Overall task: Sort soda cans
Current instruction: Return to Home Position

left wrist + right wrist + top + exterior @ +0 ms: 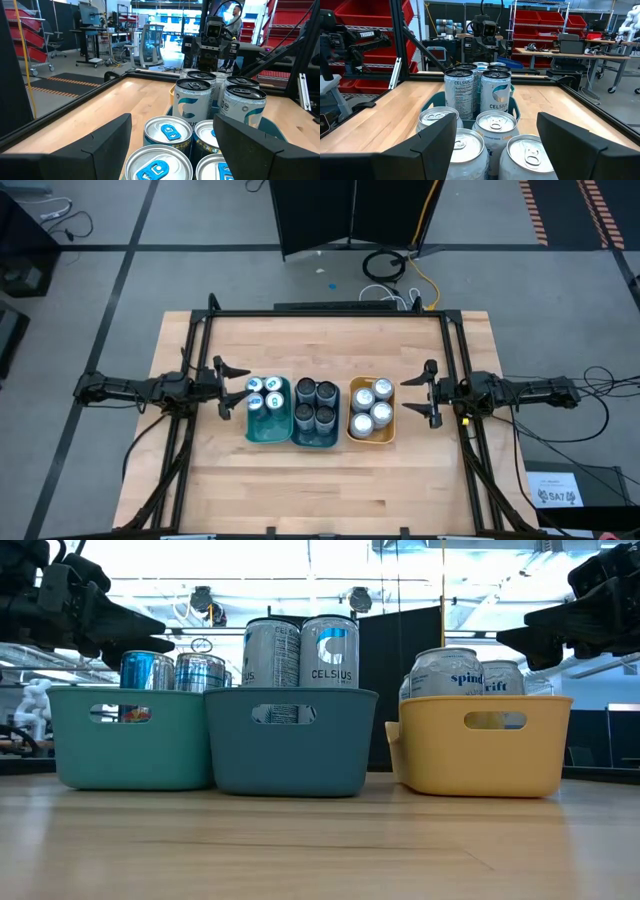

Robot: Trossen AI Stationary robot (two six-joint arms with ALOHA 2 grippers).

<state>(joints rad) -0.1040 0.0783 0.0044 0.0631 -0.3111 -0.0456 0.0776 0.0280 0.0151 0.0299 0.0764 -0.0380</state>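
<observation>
Three trays stand side by side mid-table, each holding upright soda cans. The teal tray holds silver cans with blue tabs. The dark blue tray holds tall dark-topped Celsius cans. The orange tray holds plain silver cans. My left gripper hovers open just left of the teal tray, above its cans. My right gripper hovers open just right of the orange tray. Neither holds anything.
A black frame borders the far edge and both sides of the wooden table. Bare wood lies before and behind the trays. Beyond the table are shelves, desks and a person far off.
</observation>
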